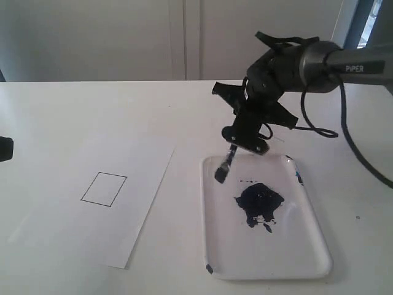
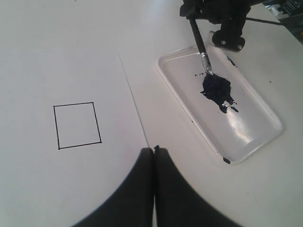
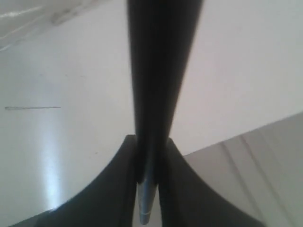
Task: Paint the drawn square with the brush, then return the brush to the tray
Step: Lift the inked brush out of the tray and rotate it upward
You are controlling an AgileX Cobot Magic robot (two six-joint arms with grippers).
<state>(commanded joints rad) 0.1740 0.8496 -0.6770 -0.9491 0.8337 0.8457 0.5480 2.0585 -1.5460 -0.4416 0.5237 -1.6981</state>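
My right tool [image 1: 241, 141] is clamped on the brush [image 1: 225, 165]. Its wrist view shows both jaws pressed against the black handle just above the silver ferrule. The brush hangs tip-down and tilted, with its wet tip over the tray [image 1: 295, 252] on the side facing the paper [image 1: 132, 209]. From the exterior view the tip looks lifted clear of the blot [image 1: 259, 201]. The left wrist view lines it up with the paint, though, so I can't be sure of its height. My left tool [image 2: 154, 153] has its jaws together on nothing and hovers by the paper's edge, well apart from the tray.

The square [image 2: 77, 125] is plain white inside, so I judge the painting has not begun. The brush is loaded and the carry to the paper comes next. That calls for enough lift to pass the tray's low rim, a sweep across the strip of bench [image 1: 184, 123] and the paper's edge, then a gentle descent inside the outline.

Nothing stands along that path. The outline is thin and the square sits well in from the paper's edges, so I'd keep strokes short and watch for drips on the way over.
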